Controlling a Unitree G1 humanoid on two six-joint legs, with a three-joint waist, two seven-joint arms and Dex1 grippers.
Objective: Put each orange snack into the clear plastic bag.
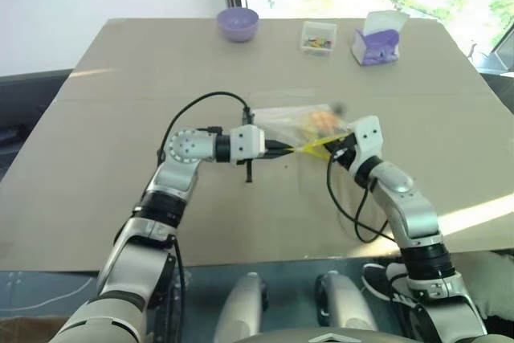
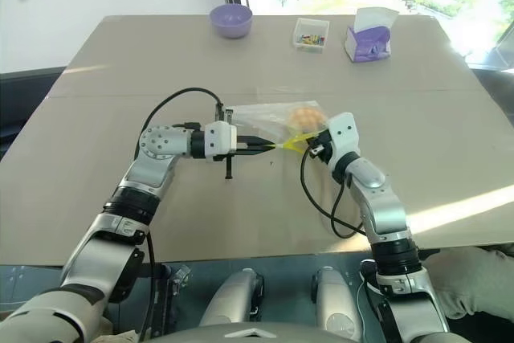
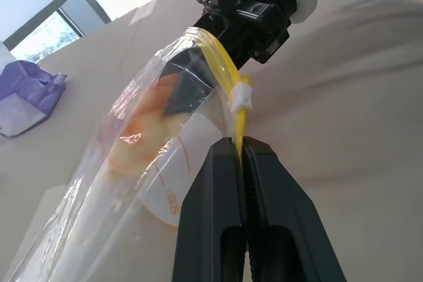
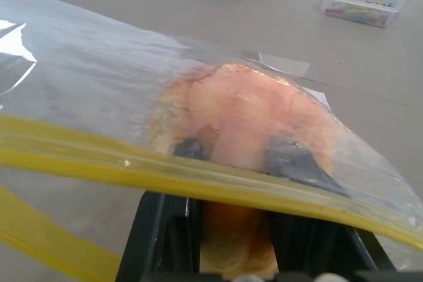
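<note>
While the left tool (image 3: 243,156) stays-free clamped on the clear plastic bag's (image 2: 261,118) yellow seal, the right tool (image 4: 231,153) pokes through the mouth gripping the orange snack (image 4: 244,117) inside, bag stretching toward eleven o'clock across the counter (image 2: 120,78).

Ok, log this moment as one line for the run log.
left gripper: shut on bag's yellow strip | right gripper: pushing bun inside bag | bag mouth held up off table
</note>
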